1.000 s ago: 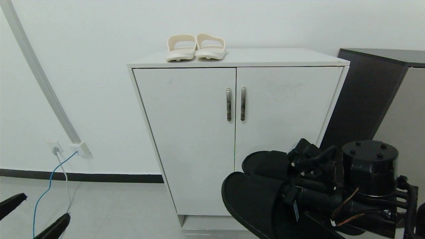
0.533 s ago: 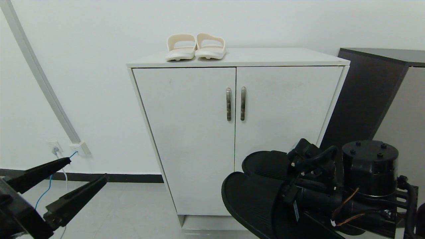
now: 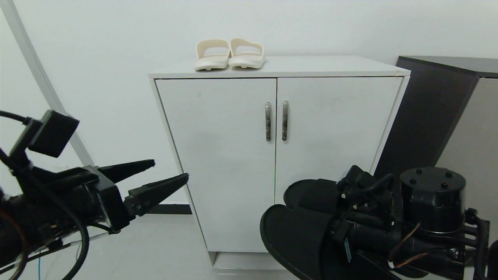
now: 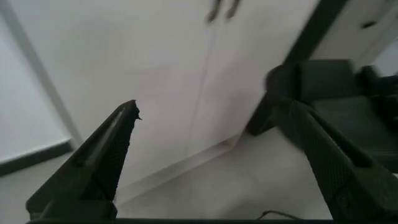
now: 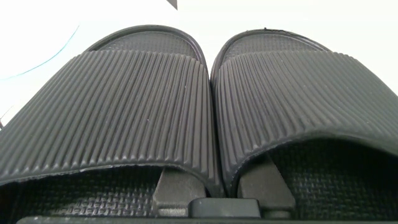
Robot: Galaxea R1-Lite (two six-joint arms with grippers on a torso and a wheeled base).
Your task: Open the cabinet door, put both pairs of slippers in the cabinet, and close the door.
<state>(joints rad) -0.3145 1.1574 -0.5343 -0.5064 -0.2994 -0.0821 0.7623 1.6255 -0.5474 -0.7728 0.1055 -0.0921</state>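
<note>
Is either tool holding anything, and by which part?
The right tool holds the pair of black slippers, a finger inside each, pinching their touching inner sides. The left tool is open and empty.

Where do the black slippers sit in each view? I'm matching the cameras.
Head view: black slippers at lower right, before the cabinet's right door.
Left wrist view: blurred dark shape beyond the left gripper.
Right wrist view: both straps close up, over the right gripper.
Shared landmark: door handles, head and left wrist views.
</note>
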